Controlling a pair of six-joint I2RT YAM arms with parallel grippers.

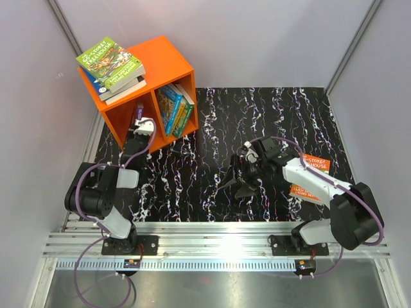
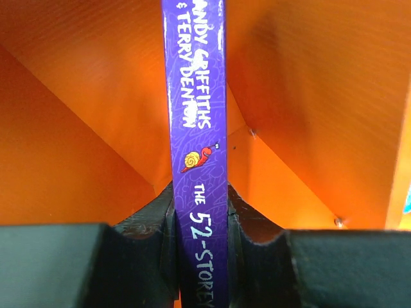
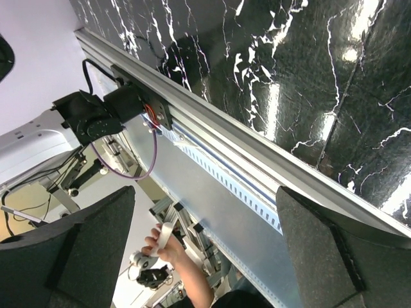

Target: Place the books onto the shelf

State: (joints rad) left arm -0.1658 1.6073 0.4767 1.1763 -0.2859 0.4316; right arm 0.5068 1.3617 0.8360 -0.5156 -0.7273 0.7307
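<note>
Insertion in hand: left pincer (image 2: 200, 215) grips the purple book (image 2: 196, 128) upright inside the left compartment of the shelf (image 1: 168, 58), far left corner of the tabletop (image 1: 257, 115); right pincer (image 3: 205, 250) wide, empty; next move, judged: settle and release.

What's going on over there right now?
The left arm has its jaws shut on the spine of a purple book, holding it on edge at the left compartment of the orange shelf. A few books lean in the right compartment, and a stack lies on the shelf's top. The right arm hangs over the table, jaws open and empty, beside an orange book lying flat.
</note>
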